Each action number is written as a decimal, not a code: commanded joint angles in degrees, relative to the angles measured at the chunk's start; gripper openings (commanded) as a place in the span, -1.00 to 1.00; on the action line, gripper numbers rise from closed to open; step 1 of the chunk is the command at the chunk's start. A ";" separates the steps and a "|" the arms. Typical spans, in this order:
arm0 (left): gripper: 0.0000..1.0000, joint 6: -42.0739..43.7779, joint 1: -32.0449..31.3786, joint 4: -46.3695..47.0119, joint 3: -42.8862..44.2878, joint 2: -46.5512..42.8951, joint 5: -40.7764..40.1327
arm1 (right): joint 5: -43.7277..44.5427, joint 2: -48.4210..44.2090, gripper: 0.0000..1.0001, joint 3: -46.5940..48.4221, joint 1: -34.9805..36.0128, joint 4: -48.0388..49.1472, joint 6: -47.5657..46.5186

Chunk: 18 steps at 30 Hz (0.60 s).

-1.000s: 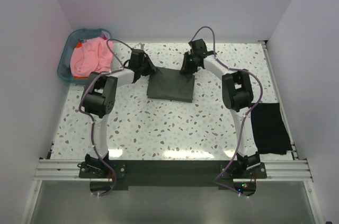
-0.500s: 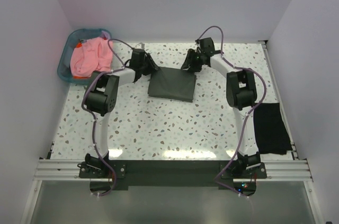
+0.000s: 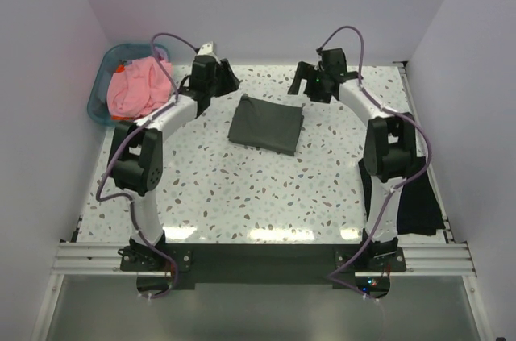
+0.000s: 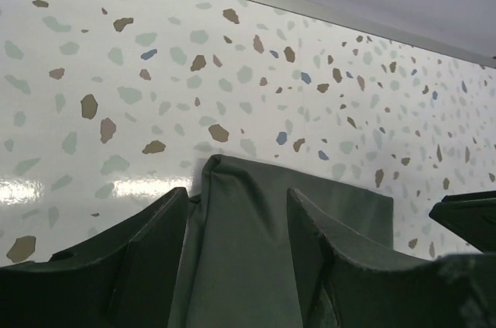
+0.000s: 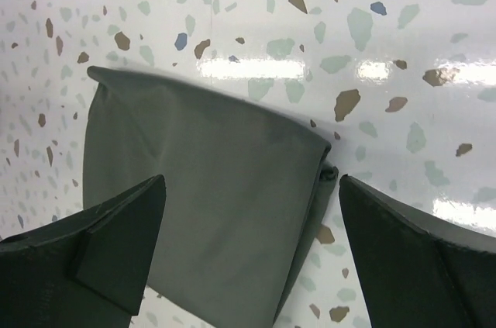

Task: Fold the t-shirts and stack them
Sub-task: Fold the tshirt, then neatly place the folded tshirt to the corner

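A dark olive-grey t-shirt [image 3: 266, 125] lies folded in a rectangle at the middle of the far half of the table. My left gripper [image 3: 222, 77] hovers open over its far left corner, and the cloth [image 4: 256, 250] shows loose between the fingers [image 4: 147, 254]. My right gripper [image 3: 304, 80] is open over the far right corner; the shirt [image 5: 209, 188] lies flat under its wide jaws, held by neither. A salmon-pink t-shirt [image 3: 137, 88] fills the basket. A black t-shirt [image 3: 421, 200] lies at the right edge, partly behind my right arm.
The teal plastic basket [image 3: 102, 79] stands at the far left corner beside the wall. White walls close in the speckled table [image 3: 242, 188] on three sides. A metal rail [image 3: 258, 256] runs along the near edge by the arm bases.
Both grippers opened and let go of the olive-grey shirt's far edge, then drew up and back toward the far wall. The shirt now rests folded on the table.
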 commanded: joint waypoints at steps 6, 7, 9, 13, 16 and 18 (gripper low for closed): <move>-0.16 2.49 -10.51 -0.27 -9.84 -9.31 -2.74 | 5.49 -12.23 0.88 -15.57 0.08 5.25 3.57; -0.20 1.88 -12.08 0.17 -11.67 -9.58 -2.04 | 5.48 -12.50 0.86 -17.00 0.08 5.79 4.44; -0.31 1.44 -13.59 1.05 -13.09 -9.67 -1.42 | 4.52 -12.33 0.82 -19.54 0.17 7.20 4.71; -0.38 0.73 -17.63 1.75 -14.77 -7.57 -1.68 | 2.68 -11.63 0.79 -22.98 0.34 10.01 6.12; -0.42 0.03 -19.13 1.40 -14.59 -5.11 -2.38 | 2.06 -10.58 0.79 -24.39 1.04 11.60 6.82; -0.44 -0.14 -19.83 0.44 -13.98 -3.27 -3.08 | 2.67 -9.61 0.77 -24.39 1.75 11.77 6.91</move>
